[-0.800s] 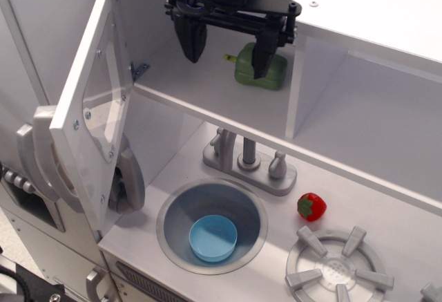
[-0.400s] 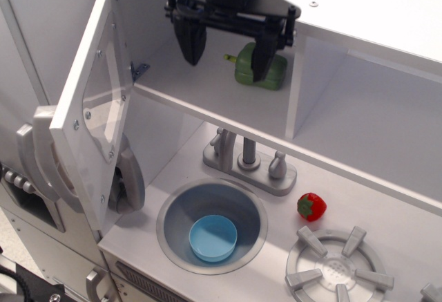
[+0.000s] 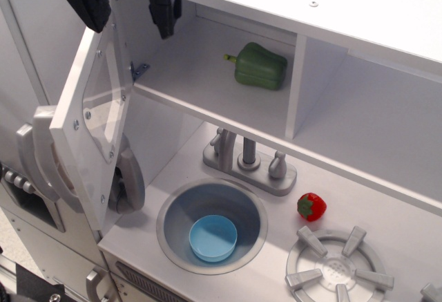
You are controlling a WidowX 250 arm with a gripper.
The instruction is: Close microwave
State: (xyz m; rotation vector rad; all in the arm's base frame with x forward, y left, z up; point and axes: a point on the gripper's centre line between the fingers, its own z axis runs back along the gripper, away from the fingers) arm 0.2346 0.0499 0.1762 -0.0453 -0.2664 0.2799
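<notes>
The microwave (image 3: 207, 81) is the white upper compartment of the toy kitchen, and it stands open. Its white door (image 3: 93, 119) with the clear window is swung out to the left, with the silver handle (image 3: 38, 153) on its outer side. A green toy pepper (image 3: 259, 65) lies inside the compartment. My gripper (image 3: 128, 8) is open at the top left, above the door's top edge. One black finger (image 3: 88, 6) is on the door's outer side and the other is on the compartment side. I cannot tell whether it touches the door.
Below the microwave are a grey faucet (image 3: 248, 160), a sink (image 3: 173, 212) with a blue bowl (image 3: 213, 238) in it, a red strawberry (image 3: 311, 206) and a grey burner (image 3: 338, 271). An open white shelf (image 3: 373, 129) lies right of the microwave.
My gripper has moved left from in front of the pepper to the top of the open door. The door has not moved.
</notes>
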